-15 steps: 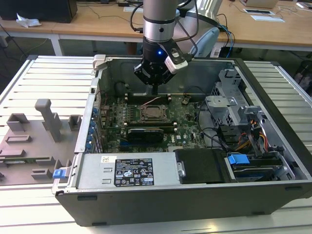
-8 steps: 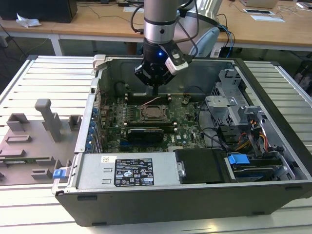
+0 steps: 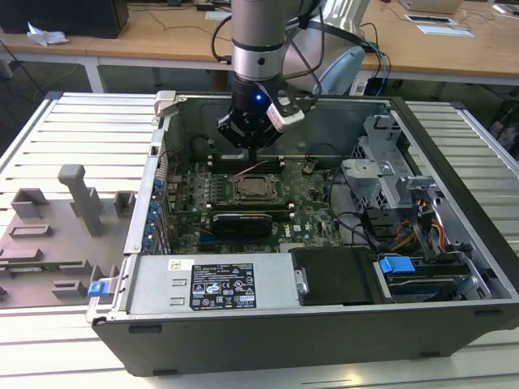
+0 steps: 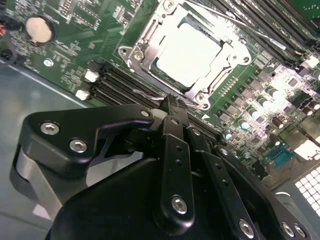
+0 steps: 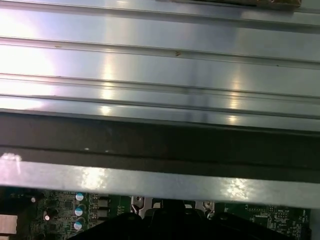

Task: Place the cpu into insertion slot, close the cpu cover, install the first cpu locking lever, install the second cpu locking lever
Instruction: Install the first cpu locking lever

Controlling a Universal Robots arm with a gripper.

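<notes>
Count on the bench: one arm, one hand. One open computer case holding one motherboard. One cpu, one cpu cover. One coin cell. Several white slot clips.

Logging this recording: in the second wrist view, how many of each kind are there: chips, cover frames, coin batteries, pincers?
cpu, seated in the socket: 1
cpu cover, the silver frame around it: 1
coin battery: 1
pincer, tip at the socket's edge: 1
Total: 4
</notes>
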